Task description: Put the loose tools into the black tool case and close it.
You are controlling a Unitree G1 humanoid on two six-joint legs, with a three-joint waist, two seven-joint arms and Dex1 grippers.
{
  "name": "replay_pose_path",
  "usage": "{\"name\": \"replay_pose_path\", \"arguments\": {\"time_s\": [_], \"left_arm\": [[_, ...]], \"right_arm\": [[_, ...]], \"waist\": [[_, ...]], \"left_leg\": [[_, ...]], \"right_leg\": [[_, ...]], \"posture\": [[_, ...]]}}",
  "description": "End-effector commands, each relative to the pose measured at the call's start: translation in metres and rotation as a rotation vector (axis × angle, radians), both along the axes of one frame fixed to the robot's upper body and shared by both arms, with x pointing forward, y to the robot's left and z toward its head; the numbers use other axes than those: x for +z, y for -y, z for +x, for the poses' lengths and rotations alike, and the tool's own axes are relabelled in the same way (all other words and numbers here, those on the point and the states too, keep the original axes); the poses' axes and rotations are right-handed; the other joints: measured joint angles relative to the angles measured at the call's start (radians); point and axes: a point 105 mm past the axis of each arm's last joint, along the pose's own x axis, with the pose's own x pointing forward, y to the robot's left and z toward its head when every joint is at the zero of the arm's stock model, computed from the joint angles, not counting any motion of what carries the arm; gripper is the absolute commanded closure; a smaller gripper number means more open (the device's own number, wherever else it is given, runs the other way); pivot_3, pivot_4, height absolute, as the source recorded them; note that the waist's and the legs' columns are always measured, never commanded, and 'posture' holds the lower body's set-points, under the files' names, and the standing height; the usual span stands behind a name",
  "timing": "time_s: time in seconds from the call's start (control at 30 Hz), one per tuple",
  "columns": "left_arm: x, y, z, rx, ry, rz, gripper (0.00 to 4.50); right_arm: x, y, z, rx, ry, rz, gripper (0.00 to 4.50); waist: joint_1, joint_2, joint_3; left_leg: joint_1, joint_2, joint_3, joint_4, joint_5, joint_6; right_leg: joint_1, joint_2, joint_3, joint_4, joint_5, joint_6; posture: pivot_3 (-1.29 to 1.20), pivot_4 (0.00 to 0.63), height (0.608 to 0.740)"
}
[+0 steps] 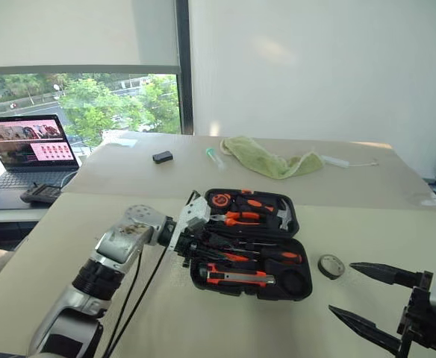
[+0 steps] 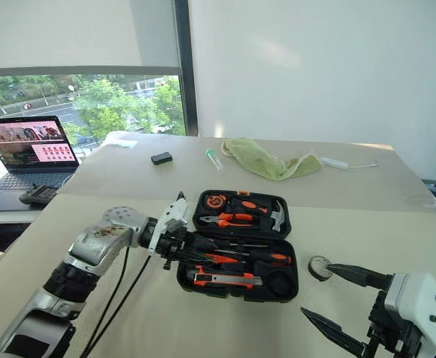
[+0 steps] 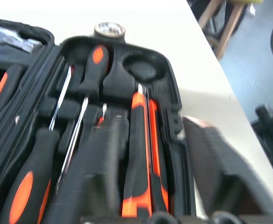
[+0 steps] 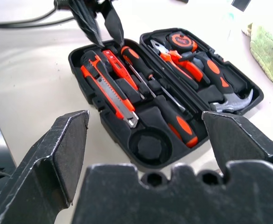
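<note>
Your black tool case (image 1: 296, 277) lies open on the table (image 1: 382, 224), with both screwdrivers (image 4: 171, 114), the utility knife (image 4: 109, 95) and the tester pen (image 4: 119, 70) in its near half. Your left gripper (image 4: 100, 22) hovers over that half's left end, fingers narrowly parted, empty. Your right gripper (image 1: 366, 297) is spread wide, right of the case.
</note>
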Motion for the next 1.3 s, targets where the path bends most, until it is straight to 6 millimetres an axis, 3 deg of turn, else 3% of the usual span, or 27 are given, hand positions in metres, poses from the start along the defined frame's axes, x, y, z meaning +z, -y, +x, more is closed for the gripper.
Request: {"name": "replay_pose_path", "arguments": {"time_s": [0.03, 0.33, 0.47, 0.57, 0.6, 0.67, 0.73, 0.87, 0.93, 0.97, 1.17, 1.3], "left_arm": [[-0.022, 0.001, 0.003, 0.033, 0.019, 0.032, 4.33], [-0.093, -0.004, -0.009, -0.013, 0.093, 0.268, 4.42], [-0.107, -0.003, -0.011, -0.042, 0.166, 0.319, 4.42], [-0.11, -0.001, -0.012, -0.063, 0.23, 0.327, 4.42], [-0.103, 0.003, -0.011, -0.05, 0.235, 0.284, 4.42], [-0.05, 0.019, -0.007, 0.042, 0.183, -0.04, 4.42], [-0.016, 0.019, -0.011, 0.044, 0.19, -0.226, 4.42], [0.023, -0.005, -0.024, 0.015, 0.134, -0.255, 3.39], [0.046, -0.018, -0.035, 0.008, 0.147, -0.279, 2.67], [0.052, -0.021, -0.04, 0.006, 0.147, -0.281, 2.47], [0.067, -0.043, -0.072, 0.053, 0.111, -0.219, 0.2], [0.062, -0.05, -0.085, 0.087, 0.08, -0.172, 0.03]], "right_arm": [[0.006, -0.002, -0.003, 0.011, 0.024, -0.022, 0.0], [0.0, 0.009, 0.003, -0.086, -0.042, -0.045, 0.0], [-0.01, 0.013, 0.01, -0.153, -0.127, -0.037, 0.0], [-0.017, 0.028, 0.023, -0.259, -0.147, -0.078, 0.0], [-0.017, 0.033, 0.029, -0.289, -0.137, -0.1, 0.0], [-0.026, 0.035, 0.039, -0.316, -0.195, -0.117, 0.0], [-0.03, 0.039, 0.046, -0.343, -0.232, -0.128, 0.0], [-0.043, 0.05, 0.062, -0.379, -0.348, -0.171, 0.0], [-0.052, 0.059, 0.078, -0.412, -0.378, -0.222, 0.0], [-0.054, 0.061, 0.084, -0.42, -0.384, -0.235, 0.0], [-0.069, 0.061, 0.115, -0.383, -0.443, -0.248, 0.0], [-0.072, 0.052, 0.126, -0.319, -0.469, -0.253, 0.0]], "waist": [[-0.001, 0.0, 0.0], [-0.001, 0.0, -0.003], [0.005, 0.001, -0.009], [0.008, 0.002, -0.011], [0.008, 0.002, -0.011], [0.005, 0.004, -0.012], [-0.002, 0.007, -0.009], [-0.002, -0.001, -0.004], [-0.011, 0.001, -0.003], [-0.017, 0.001, -0.003], [-0.03, 0.001, 0.001], [-0.026, 0.002, 0.002]], "left_leg": [[0.0, 0.0, 0.0, 0.0, 0.0, 0.0], [0.003, 0.001, 0.0, -0.001, 0.0, 0.0], [0.005, 0.001, -0.001, -0.001, 0.0, 0.0], [0.009, 0.001, -0.001, -0.001, 0.0, 0.001], [0.013, 0.001, -0.001, -0.002, -0.001, 0.001], [0.018, 0.001, -0.001, -0.002, -0.002, 0.003], [0.016, 0.0, 0.0, -0.002, -0.002, 0.004], [-0.004, 0.001, -0.001, 0.0, 0.001, 0.0], [-0.002, 0.001, -0.002, -0.001, 0.004, -0.004], [-0.002, 0.001, -0.003, -0.003, 0.004, -0.004], [-0.002, 0.0, -0.002, -0.003, 0.001, 0.0], [-0.002, 0.0, -0.001, -0.003, 0.001, 0.0]], "right_leg": [[0.0, 0.0, 0.0, 0.0, 0.0, 0.0], [0.002, -0.002, 0.001, 0.0, -0.001, -0.004], [0.004, -0.005, 0.001, -0.001, -0.003, -0.007], [0.009, -0.008, -0.001, -0.002, -0.004, -0.008], [0.014, -0.013, -0.001, -0.003, -0.004, -0.008], [0.017, -0.015, -0.002, -0.004, -0.006, -0.008], [0.017, -0.017, -0.002, -0.004, -0.006, -0.007], [-0.004, -0.013, -0.002, 0.0, 0.0, -0.001], [-0.004, -0.003, -0.002, 0.002, 0.0, -0.002], [-0.003, -0.003, -0.002, 0.001, 0.0, -0.003], [-0.002, -0.002, -0.002, -0.001, -0.001, -0.002], [-0.002, -0.002, -0.001, -0.001, -0.001, -0.001]], "posture": [[0.0, 0.15, 0.74], [0.0, 0.15, 0.74], [0.0, 0.15, 0.74], [0.0, 0.15, 0.74], [0.0, 0.15, 0.74], [0.0, 0.15, 0.74], [0.0, 0.15, 0.74], [0.0, 0.15, 0.74], [0.0, 0.15, 0.74], [0.0, 0.15, 0.74], [0.0, 0.15, 0.74], [0.0, 0.15, 0.74]]}}
